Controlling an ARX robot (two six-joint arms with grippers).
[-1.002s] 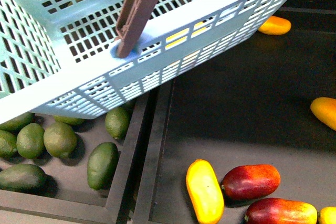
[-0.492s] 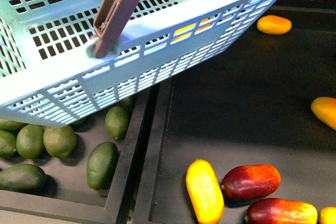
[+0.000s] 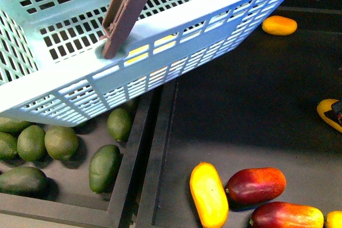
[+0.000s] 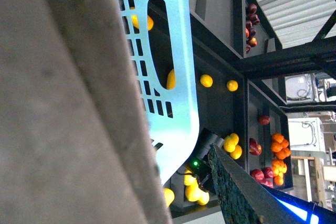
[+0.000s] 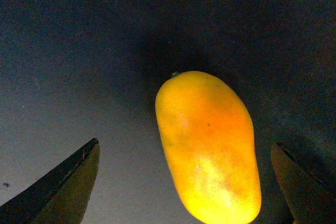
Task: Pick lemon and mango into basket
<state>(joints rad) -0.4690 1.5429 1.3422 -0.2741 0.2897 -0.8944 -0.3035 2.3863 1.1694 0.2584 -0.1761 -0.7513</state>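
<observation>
The turquoise basket [image 3: 160,62] hangs tilted across the upper left of the front view, and its brown handle [image 3: 128,9] rises out of frame. My left gripper [image 4: 173,192] is shut on the basket's handle [image 4: 63,103], which fills the left wrist view. A yellow-orange mango [image 5: 210,145] lies on the dark tray between the fingers [image 5: 63,182] of my open right gripper [image 5: 185,146], untouched. That mango [image 3: 327,113] sits at the right edge of the front view. Small round yellow fruits [image 4: 206,81], lemon-like, lie on a shelf. Yellow shows through the basket's slots [image 3: 141,52].
Other yellow mangoes [image 3: 208,193] [image 3: 279,25] and red ones [image 3: 255,184] lie in the black right tray [image 3: 230,105]. Green avocados [image 3: 104,166] fill the left tray under the basket. A raised divider [image 3: 155,148] separates the trays.
The basket has swung and shifted slightly while staying held. A dark tip of my right gripper has come into view at the right edge, over the mango there.
</observation>
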